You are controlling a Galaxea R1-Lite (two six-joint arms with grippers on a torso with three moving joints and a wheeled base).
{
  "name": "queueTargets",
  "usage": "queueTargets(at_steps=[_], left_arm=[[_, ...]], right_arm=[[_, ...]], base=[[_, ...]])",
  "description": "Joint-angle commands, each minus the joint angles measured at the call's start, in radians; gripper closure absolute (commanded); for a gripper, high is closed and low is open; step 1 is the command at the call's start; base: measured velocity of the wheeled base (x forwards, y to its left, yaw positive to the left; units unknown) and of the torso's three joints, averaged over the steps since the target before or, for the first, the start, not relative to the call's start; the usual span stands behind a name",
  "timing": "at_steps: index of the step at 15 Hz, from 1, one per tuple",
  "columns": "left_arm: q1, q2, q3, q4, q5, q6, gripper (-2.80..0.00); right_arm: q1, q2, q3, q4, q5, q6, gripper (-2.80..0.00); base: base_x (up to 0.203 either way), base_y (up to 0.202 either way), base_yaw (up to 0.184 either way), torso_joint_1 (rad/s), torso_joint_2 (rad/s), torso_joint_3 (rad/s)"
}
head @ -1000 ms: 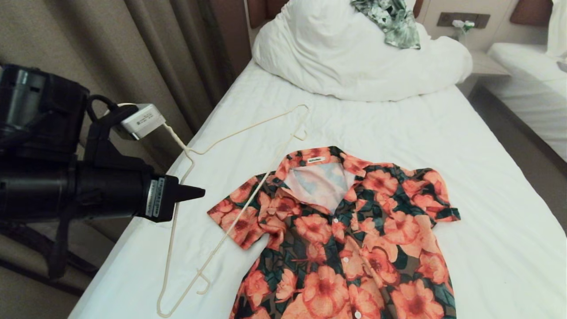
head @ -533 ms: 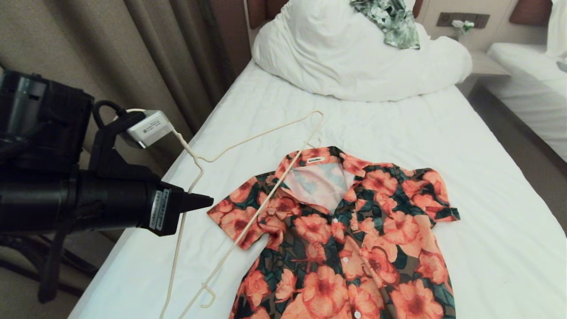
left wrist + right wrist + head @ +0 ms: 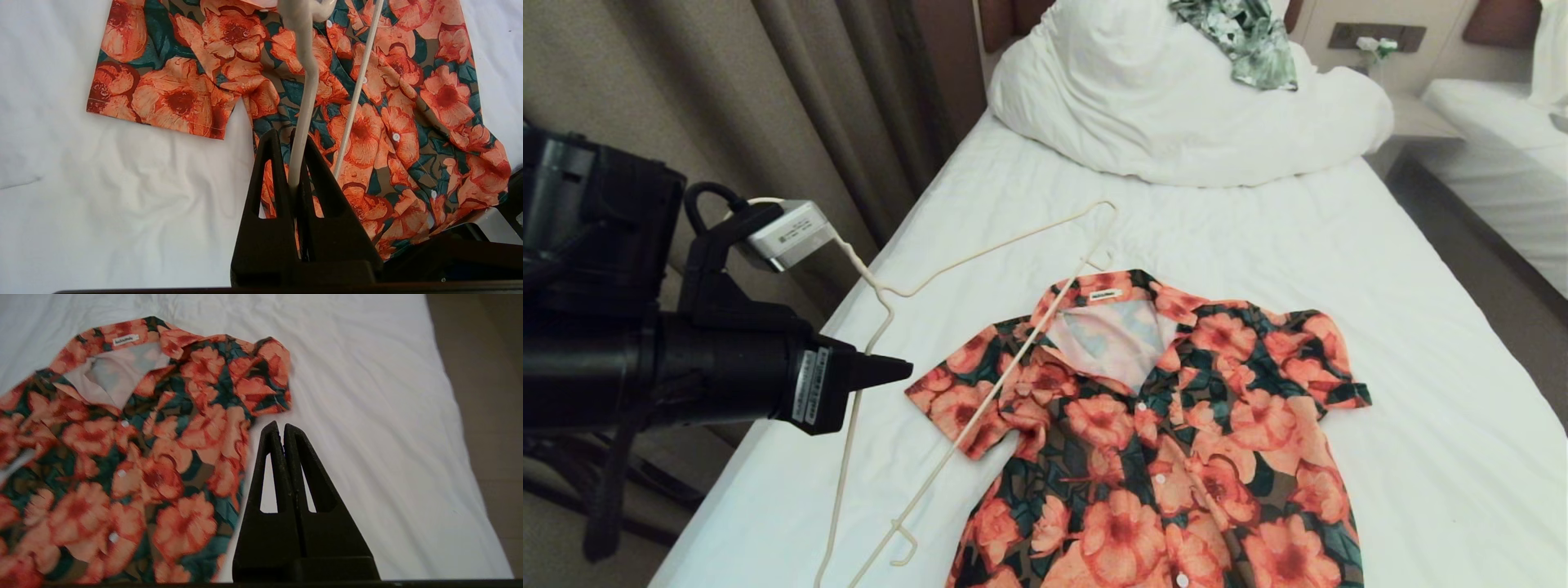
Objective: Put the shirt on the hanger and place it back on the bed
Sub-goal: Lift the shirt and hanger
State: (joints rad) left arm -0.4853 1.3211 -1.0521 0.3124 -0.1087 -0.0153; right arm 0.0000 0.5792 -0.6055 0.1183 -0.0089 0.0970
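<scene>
The shirt (image 3: 1143, 433) lies flat on the white sheet of the bed (image 3: 1421, 269), front up, its collar towards the pillow end and its hem running off the near edge of the head view; its long axis follows the length of the bed. The cloth is thin and slightly rumpled, orange-pink flowers on dark green and brown, with white buttons down the front and a small white neck label.

The left gripper (image 3: 292, 141) comes in slanting down from the left side of the bed, its black tapered fingers pinched tight on the neck of the hanger (image 3: 980, 400). The hanger is a thin cream wire triangle. Its long bar slants across the shirt's left sleeve and collar, one corner near the foot of the bed, the other just beyond the collar.

The right gripper (image 3: 283, 430), seen only from its own wrist camera, hovers above the sheet just beside the shirt's other sleeve, its fingers pressed together on nothing.

Farther off sits the bulky white duvet (image 3: 1176, 106), with a green-and-white leafy garment (image 3: 1245, 41) on top.
</scene>
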Motion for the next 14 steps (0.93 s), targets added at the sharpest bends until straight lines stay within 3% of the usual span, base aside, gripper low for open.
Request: queueTargets(at_steps=[1,7,14], left_arm=[[0.001,0.001,0.0,0.002,0.0,0.0,0.0],[0.024,0.006,0.001,-0.004,0.001,0.003,0.0],[0.022,0.004,0.004,-0.003,0.001,0.028,0.0]], right_arm=[[0.001,0.329,-0.151,0.002,0.004,0.045,0.0],[0.061,0.905,-0.49,0.028,0.029,0.274,0.0],[0.097,1.34,-0.971,0.251,0.202,0.414,0.0]], base=[[0.0,0.0,0.0,0.0,0.0,0.0],[0.0,0.0,0.0,0.0,0.0,0.0],[0.0,0.0,0.0,0.0,0.0,0.0]])
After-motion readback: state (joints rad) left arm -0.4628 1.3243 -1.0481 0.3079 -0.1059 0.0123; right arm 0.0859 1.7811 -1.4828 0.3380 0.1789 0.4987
